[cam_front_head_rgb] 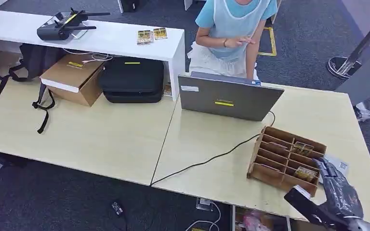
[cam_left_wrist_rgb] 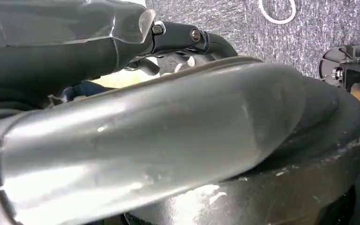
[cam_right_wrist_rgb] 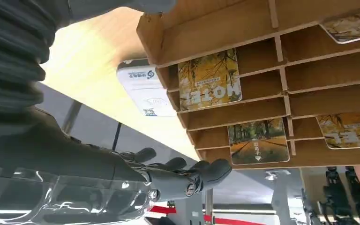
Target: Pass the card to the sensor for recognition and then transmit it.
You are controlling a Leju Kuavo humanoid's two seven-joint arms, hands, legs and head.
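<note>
From the head view, we see our right hand point(cam_front_head_rgb: 335, 185) at the near right corner of the surface point(cam_front_head_rgb: 125, 139), fingers spread and holding nothing, touching the right end of the wooden card rack point(cam_front_head_rgb: 284, 159). A card point(cam_front_head_rgb: 306, 173) sits in the rack's near right slot, just beside our fingertips, so this arm is clearly the nearer one. A white sensor point(cam_front_head_rgb: 338, 166) peeks out just right of the hand.

In the left wrist view, the left hand point(cam_left_wrist_rgb: 178, 42) hangs over the carpet; we cannot tell whether it is open or curled.

In the right wrist view, our fingers point(cam_right_wrist_rgb: 187, 173) reach flat toward the rack's edge, the nearest card point(cam_right_wrist_rgb: 258, 140) just ahead of them, its long axis running across its slot.
</note>
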